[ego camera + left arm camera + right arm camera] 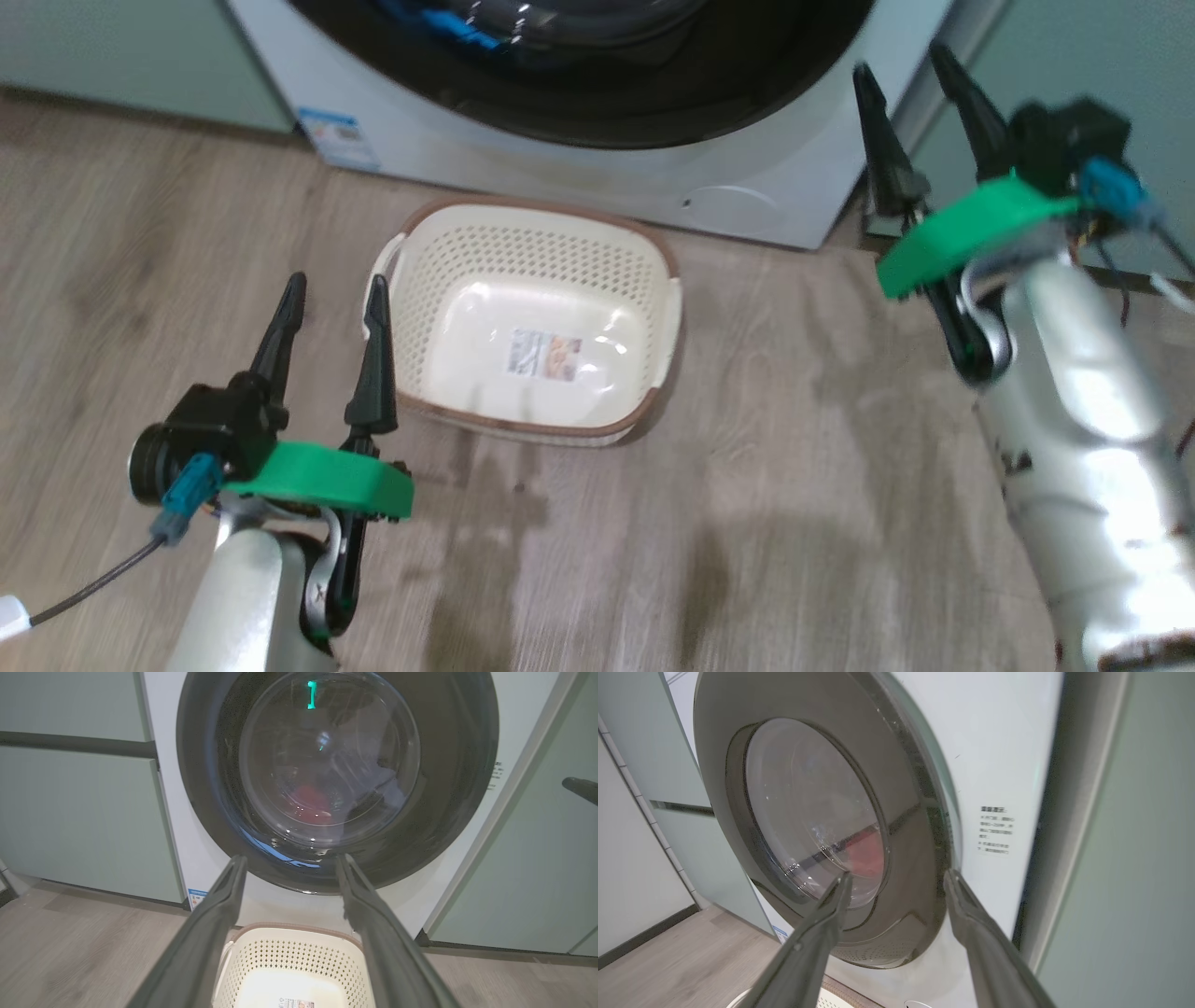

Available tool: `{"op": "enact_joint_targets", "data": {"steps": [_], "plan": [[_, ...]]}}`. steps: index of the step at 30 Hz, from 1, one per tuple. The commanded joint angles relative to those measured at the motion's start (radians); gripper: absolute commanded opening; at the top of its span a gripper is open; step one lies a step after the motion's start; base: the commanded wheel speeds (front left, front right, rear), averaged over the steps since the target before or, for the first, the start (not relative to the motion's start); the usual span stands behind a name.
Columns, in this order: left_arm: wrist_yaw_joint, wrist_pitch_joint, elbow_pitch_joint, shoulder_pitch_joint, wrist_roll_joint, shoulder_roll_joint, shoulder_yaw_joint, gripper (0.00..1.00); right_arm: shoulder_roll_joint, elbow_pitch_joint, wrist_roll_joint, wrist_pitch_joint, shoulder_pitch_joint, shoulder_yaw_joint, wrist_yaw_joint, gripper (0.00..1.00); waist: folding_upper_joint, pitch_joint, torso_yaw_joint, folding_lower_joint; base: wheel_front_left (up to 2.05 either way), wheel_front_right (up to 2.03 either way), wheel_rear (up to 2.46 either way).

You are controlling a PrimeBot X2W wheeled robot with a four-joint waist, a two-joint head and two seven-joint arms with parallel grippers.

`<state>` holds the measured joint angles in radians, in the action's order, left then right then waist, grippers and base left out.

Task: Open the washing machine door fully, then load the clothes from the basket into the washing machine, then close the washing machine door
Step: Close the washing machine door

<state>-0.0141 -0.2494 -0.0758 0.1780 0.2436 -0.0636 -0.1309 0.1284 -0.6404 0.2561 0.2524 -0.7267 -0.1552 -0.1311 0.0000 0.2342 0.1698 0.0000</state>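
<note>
The washing machine (560, 173) stands before me, its black-rimmed round door (444, 765) lying flush against the white front. Through the door's glass bowl (808, 812) I see the red clothes (310, 802) inside the drum. The cream basket (532, 243) sits on the floor in front of the machine, holding nothing but its label sticker. My left gripper (336, 285) hovers open just left of the basket, fingers toward the machine. My right gripper (899, 61) is open too, raised near the machine's right edge, facing the door's right rim (924, 868).
Pale green cabinets (79, 812) flank the machine on both sides. A small round white flap (738, 207) sits low on the machine's front, and a blue sticker (338, 135) at its lower left corner. Wood-look floor (794, 467) spreads around the basket.
</note>
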Motion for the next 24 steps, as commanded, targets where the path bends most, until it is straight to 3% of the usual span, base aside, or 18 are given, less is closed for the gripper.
{"op": "enact_joint_targets", "data": {"steps": [1,15,24], "plan": [[0.002,-0.012,0.026,0.006,-0.010,-0.022,0.034,1.00,-0.025,0.061,-0.006,0.009,0.025,-0.001,0.000,1.00,0.0000,-0.033,-0.041,0.0000,0.00,0.00,0.00],[-0.010,0.009,0.026,-0.070,-0.026,-0.053,0.019,1.00,-0.074,0.326,-0.056,0.006,0.396,0.114,0.000,1.00,0.0000,-0.123,-0.193,0.0000,0.00,0.00,0.00],[-0.018,0.026,0.035,-0.126,-0.023,-0.064,0.013,1.00,-0.078,0.424,-0.023,-0.018,0.545,0.140,0.000,1.00,0.0000,-0.171,-0.228,0.0000,0.00,0.00,0.00]]}}
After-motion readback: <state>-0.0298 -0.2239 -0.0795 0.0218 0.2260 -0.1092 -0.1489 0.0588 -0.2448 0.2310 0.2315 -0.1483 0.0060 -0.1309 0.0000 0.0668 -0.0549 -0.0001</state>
